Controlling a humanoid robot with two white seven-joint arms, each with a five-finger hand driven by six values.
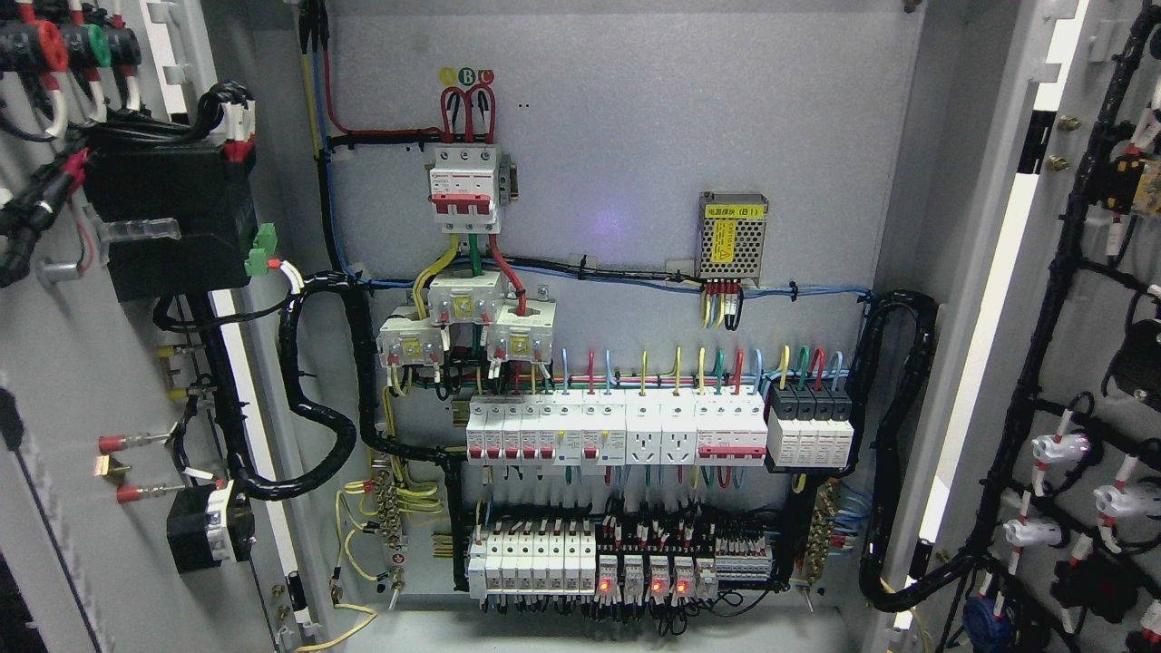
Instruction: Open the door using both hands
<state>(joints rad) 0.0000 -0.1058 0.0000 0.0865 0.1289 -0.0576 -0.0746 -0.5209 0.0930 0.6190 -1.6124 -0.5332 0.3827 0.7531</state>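
Both doors of a grey electrical cabinet stand swung wide open, the left door [109,363] filling the frame at nine o'clock and the right door [1079,345] at three o'clock, each showing its wired inner face. Neither of the robot's hands appears in the head view, so how far their fingers are open cannot be told. Between the doors, the back panel [635,163] carries a red-and-white main breaker [465,186] toward twelve o'clock and a small metal power supply [733,234] with a yellow label toward two o'clock. A row of white breakers and sockets [635,433] runs across the centre, with a lower row of relays [626,567] at six o'clock, three showing red lights. Thick black cable bundles [317,417] loop from the panel to each door.
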